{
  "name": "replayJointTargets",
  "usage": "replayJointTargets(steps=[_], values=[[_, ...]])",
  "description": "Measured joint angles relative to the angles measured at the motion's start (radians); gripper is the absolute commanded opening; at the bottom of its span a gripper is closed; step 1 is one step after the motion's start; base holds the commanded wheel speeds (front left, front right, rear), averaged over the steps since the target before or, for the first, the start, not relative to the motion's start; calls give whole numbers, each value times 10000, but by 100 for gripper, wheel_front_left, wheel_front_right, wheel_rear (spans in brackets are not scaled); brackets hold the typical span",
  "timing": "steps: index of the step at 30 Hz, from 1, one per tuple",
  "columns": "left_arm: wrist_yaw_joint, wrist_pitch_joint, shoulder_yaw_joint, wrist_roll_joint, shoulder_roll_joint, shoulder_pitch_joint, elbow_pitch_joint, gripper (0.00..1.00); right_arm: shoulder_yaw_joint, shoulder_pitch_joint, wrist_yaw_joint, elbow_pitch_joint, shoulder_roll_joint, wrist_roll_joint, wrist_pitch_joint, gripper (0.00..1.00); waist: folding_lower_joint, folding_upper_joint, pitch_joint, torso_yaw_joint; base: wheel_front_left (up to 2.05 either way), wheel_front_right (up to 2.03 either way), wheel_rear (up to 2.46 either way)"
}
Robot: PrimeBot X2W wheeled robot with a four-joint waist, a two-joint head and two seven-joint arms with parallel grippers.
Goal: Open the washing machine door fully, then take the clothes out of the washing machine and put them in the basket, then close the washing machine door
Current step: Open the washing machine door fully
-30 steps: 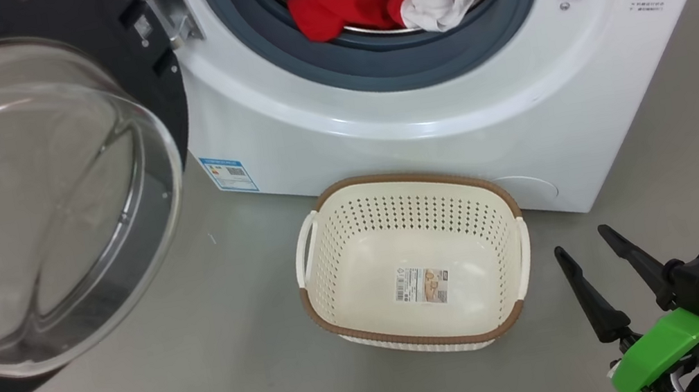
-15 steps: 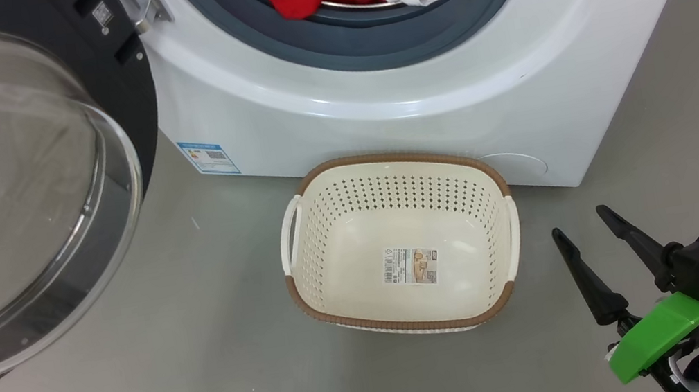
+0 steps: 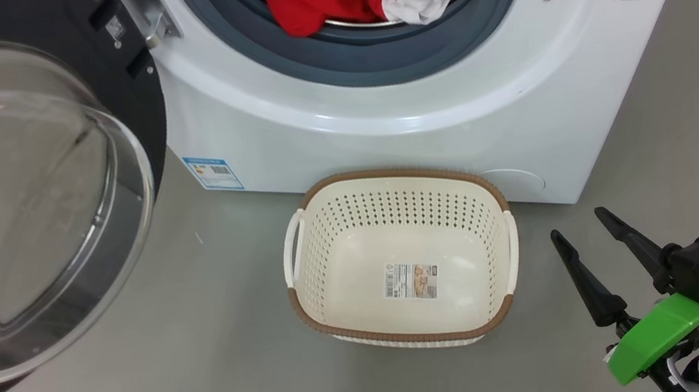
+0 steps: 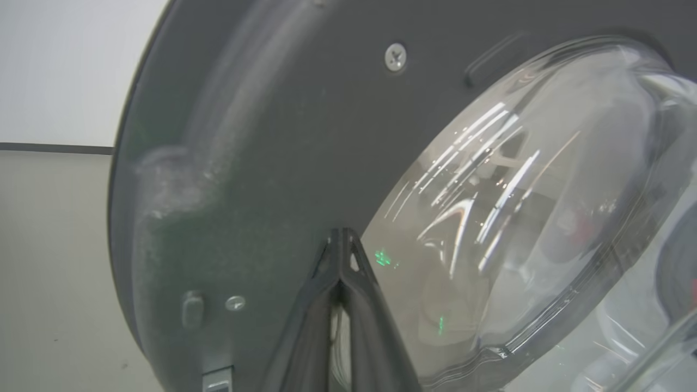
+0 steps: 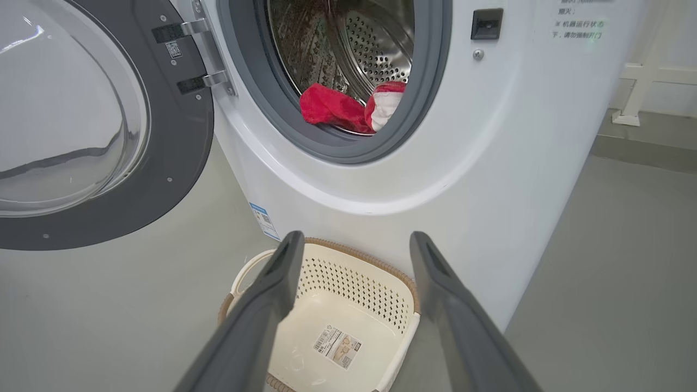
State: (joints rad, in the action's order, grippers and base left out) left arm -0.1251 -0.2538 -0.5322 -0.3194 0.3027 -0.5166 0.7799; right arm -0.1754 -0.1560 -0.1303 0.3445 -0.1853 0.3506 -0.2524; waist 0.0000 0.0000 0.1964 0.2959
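Note:
The washing machine stands with its door swung out to the left, the glass bowl facing me. Red and white clothes lie at the drum's front lip and appear too in the right wrist view. Below the opening, the cream basket sits on the floor with just its paper label inside. My right gripper hovers open, right of the basket, holding nothing. My left gripper is shut, tips close against the door's dark inner face; I cannot tell whether they touch.
Grey floor surrounds the machine. The open door overhangs the floor on the left. A white frame leg stands against the wall, right of the washer. A blue label marks the washer's lower left front.
The head camera has moved, so the whole picture shifted. Against the washer, the door seems a little wider open than a second ago. The right gripper has stayed open.

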Motion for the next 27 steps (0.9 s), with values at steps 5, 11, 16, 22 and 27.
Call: replayJointTargets(steps=[5, 11, 16, 22, 27], values=[[0, -2, 483, -370, -180, 826, -671, 0, 6, 44, 0, 0, 12, 12, 0, 100, 0, 0, -259, 3, 0, 0, 0], [0, 0, 863, -535, -671, 1859, -1699, 9, 23, 144, 0, -10, 54, 56, 0, 100, -1, 0, -605, -29, 0, 0, 0], [0, 0, 1158, -696, -980, 2647, -2619, 45, 69, 348, 0, -35, 115, 96, 0, 100, 0, 0, -815, -155, 0, 0, 0], [0, 0, 1661, -692, -1570, 3611, -3960, 100, 222, 504, 0, -127, 155, 128, 0, 100, 0, 0, -960, -406, 0, 0, 0], [0, 0, 2412, -723, -1779, 4215, -4648, 100, 362, 555, 0, -192, 236, 128, 0, 100, 0, 0, -1067, -664, 0, 0, 0]])
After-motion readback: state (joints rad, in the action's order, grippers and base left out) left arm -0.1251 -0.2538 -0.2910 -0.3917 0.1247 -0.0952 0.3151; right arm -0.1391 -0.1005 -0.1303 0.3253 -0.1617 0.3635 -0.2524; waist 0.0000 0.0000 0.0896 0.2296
